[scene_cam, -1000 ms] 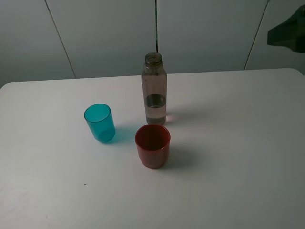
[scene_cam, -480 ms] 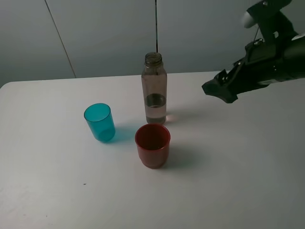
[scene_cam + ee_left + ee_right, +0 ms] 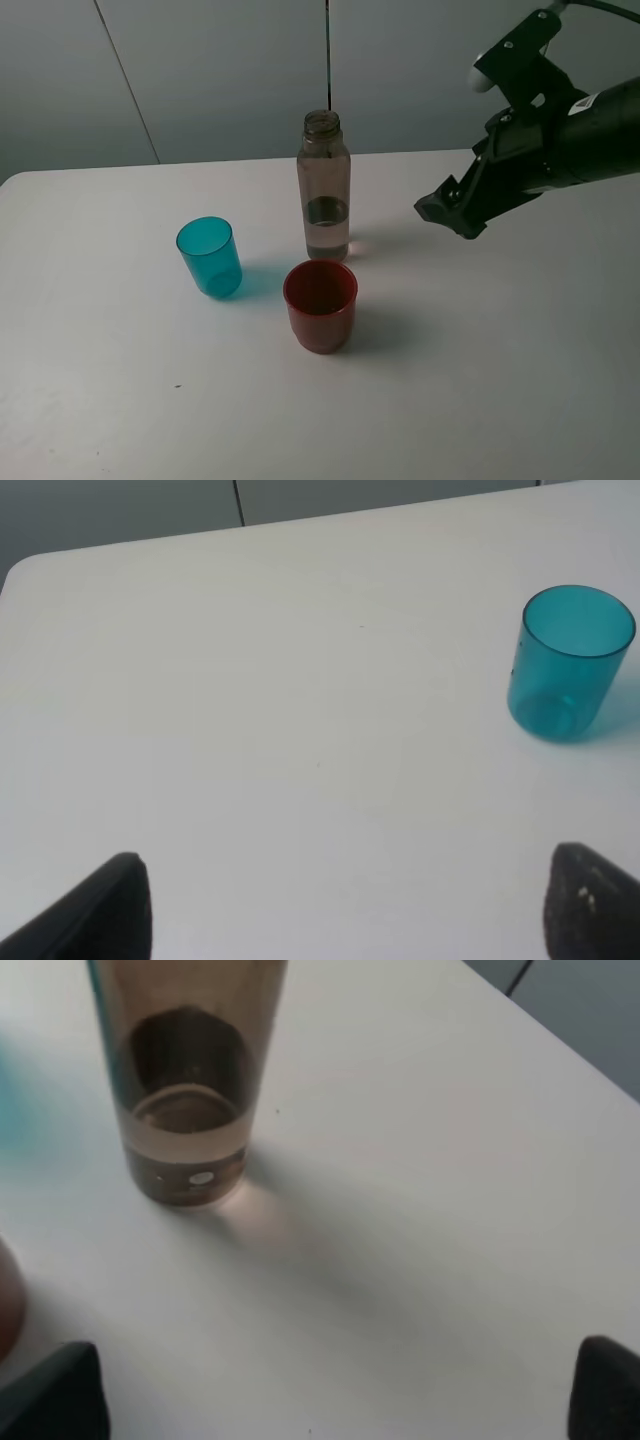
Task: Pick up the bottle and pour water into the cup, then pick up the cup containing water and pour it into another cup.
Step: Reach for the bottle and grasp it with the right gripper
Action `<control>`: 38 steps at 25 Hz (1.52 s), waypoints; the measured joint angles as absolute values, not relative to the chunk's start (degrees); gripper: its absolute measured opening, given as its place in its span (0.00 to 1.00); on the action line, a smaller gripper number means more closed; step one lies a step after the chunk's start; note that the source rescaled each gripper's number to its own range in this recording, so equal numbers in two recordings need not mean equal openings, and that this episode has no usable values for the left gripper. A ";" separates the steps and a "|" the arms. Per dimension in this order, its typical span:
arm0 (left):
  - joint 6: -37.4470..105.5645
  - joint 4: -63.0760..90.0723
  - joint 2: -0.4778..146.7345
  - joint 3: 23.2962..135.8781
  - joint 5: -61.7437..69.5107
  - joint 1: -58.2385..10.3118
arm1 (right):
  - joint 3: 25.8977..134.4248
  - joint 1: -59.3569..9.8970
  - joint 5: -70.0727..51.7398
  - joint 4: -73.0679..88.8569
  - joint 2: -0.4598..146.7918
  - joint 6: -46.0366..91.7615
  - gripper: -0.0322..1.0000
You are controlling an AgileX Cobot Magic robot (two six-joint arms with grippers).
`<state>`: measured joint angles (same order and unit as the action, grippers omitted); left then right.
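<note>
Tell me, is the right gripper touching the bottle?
Apart. The exterior high view shows bare table between the right gripper and the bottle; the jaws stand open.

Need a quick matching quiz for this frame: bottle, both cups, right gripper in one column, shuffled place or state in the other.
Column one:
1. bottle
2. teal cup
3. red cup
4. right gripper

Column two:
A. open, in the air to the right of the bottle
B. capless, partly filled with water
C. leftmost of the three vessels in the high view
D. just in front of the bottle, nearest the high camera

Pairs: 1-B, 2-C, 3-D, 4-A
</note>
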<state>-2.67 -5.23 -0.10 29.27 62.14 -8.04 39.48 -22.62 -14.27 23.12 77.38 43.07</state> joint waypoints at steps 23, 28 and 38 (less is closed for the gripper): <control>-2.67 -5.23 -0.10 29.27 62.14 -8.04 | 34.52 -22.59 24.39 -30.96 89.54 -18.71 1.00; -2.67 -5.23 -0.10 29.27 62.14 -8.04 | 34.43 -21.12 37.08 -39.79 94.49 -24.99 1.00; -2.67 -5.23 -0.10 29.27 62.14 -8.04 | 34.68 -20.67 44.86 -40.81 101.05 -28.50 1.00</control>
<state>-2.67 -5.23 -0.10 29.27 62.14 -8.04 34.68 -20.67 44.86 -40.81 101.05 -28.50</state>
